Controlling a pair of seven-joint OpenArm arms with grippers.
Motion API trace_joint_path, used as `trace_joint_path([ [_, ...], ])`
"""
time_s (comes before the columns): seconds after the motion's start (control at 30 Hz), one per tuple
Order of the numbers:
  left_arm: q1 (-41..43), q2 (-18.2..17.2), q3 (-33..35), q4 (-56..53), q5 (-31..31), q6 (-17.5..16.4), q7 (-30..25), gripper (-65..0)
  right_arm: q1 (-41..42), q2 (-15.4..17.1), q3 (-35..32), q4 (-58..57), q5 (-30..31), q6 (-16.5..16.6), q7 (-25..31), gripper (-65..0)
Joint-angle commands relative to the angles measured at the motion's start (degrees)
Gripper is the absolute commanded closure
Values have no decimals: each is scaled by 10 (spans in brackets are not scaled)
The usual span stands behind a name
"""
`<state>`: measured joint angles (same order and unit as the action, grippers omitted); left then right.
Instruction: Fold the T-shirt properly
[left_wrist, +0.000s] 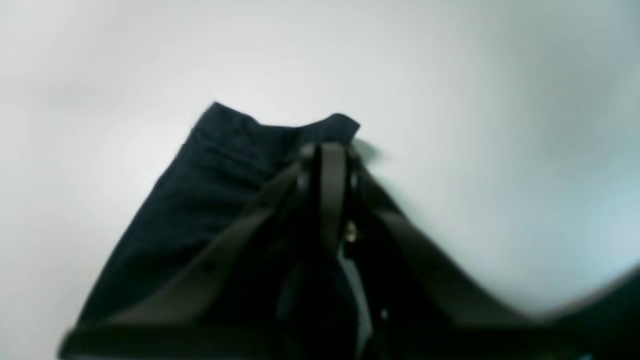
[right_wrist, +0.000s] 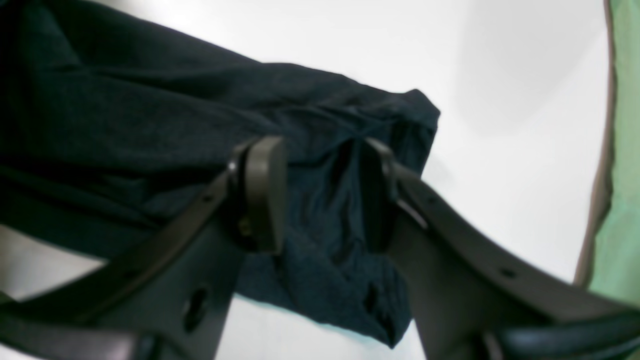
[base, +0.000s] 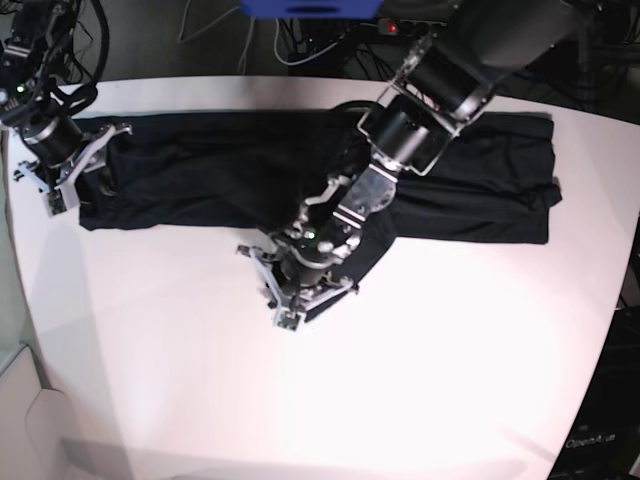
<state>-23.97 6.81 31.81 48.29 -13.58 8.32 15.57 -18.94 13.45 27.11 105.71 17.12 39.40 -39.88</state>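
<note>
The left gripper (left_wrist: 327, 150) pinches the shirt (base: 220, 170), its arm hiding the cloth's middle. At nine o'clock, the right gripper (right_wrist: 320, 185) gapes, straddling a fold.

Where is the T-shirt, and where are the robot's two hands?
T-shirt (base: 200, 170): base view, on the flat dark cloth.
left hand (left_wrist: 330, 150): left wrist view, at its closed fingertips.
right hand (right_wrist: 322, 187): right wrist view, midway between its spread fingertips.

Legible text: one item only. "OpenArm" in pale lettering on dark panel (base: 590, 442), base view, lower right corner beyond table edge (small, faint). Wrist views: nothing readable.
</note>
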Motion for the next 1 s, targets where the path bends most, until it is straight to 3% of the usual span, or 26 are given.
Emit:
trace_joint_path([
  [0.0,-9,-4,-12,46,2,-3,-5,0,3,8,5,9,8,6,12,-259],
  [0.3,116,-100,-102,358,2,-3,125,0,6,8,4,8,8,6,15,-259],
  [0.57,270,-167,-220,567,2,-7,169,0,21,7,3,8,8,6,12,-259],
  [0.87,398,-197,-363,614,1,-10,165,0,18,7,3,10,8,6,15,-259],
  [0.97,422,-192,-406,612,1,-50,164,0,19,7,2,10,9,6,15,-259],
])
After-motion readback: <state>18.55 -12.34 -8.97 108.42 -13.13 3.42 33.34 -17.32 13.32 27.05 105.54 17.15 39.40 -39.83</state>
